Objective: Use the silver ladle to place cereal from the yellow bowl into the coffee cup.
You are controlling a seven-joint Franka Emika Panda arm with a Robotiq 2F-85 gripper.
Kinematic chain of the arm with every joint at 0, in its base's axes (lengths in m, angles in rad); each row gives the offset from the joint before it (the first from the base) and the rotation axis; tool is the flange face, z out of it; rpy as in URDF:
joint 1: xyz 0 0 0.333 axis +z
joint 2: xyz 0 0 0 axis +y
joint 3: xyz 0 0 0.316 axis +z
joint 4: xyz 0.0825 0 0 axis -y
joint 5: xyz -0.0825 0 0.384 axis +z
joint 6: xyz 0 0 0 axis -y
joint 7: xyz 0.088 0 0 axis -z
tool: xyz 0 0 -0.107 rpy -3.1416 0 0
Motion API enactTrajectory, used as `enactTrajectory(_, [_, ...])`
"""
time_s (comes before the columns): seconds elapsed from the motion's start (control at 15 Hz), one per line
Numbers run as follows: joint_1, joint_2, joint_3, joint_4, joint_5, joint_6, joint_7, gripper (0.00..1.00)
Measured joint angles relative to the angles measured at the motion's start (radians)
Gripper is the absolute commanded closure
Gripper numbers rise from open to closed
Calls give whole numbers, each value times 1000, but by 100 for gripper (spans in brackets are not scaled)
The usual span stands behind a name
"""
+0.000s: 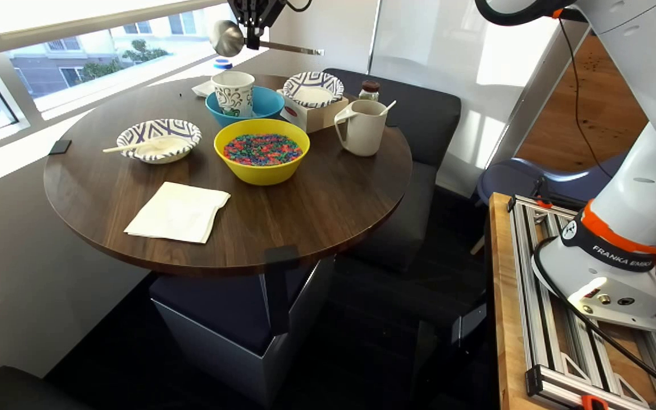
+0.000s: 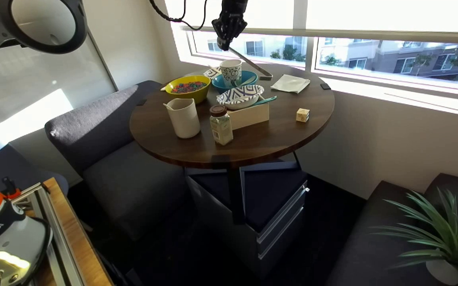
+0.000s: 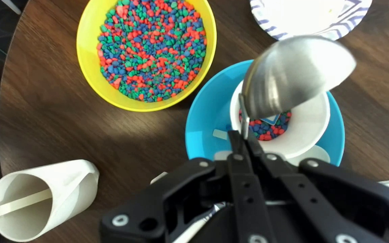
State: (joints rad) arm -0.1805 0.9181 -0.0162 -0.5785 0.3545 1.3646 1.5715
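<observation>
The silver ladle is in my gripper (image 3: 243, 135), which is shut on its thin handle (image 2: 249, 62). The gripper also shows in both exterior views (image 1: 254, 41) (image 2: 224, 43), high above the table. The ladle's scoop (image 3: 289, 77) is tilted over the coffee cup (image 3: 304, 130), above its rim; what the scoop holds is hidden. The cup is white with dark swirls (image 1: 234, 94) and stands in a blue bowl (image 3: 201, 111). Red, blue and green pieces (image 3: 272, 130) lie inside it. The yellow bowl (image 1: 262, 173) beside it holds the cereal (image 3: 154, 50), small red, blue and green pieces.
A striped bowl (image 1: 160, 151) with a spoon and a napkin (image 1: 177, 212) lie on the round table (image 1: 299, 213). Another striped bowl (image 1: 314, 91) sits on a box (image 2: 253, 116). A beige pitcher (image 1: 365, 131), a jar (image 2: 222, 129) and a wooden cube (image 2: 302, 115) stand nearby.
</observation>
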Motion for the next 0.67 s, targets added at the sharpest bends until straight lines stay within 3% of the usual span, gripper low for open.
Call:
enactTrajectory(0.27, [84,-38,-51,3,-141,0,22,99])
enactTrajectory(0.67, [283,-62,-128,-13,-381,-11,24,99])
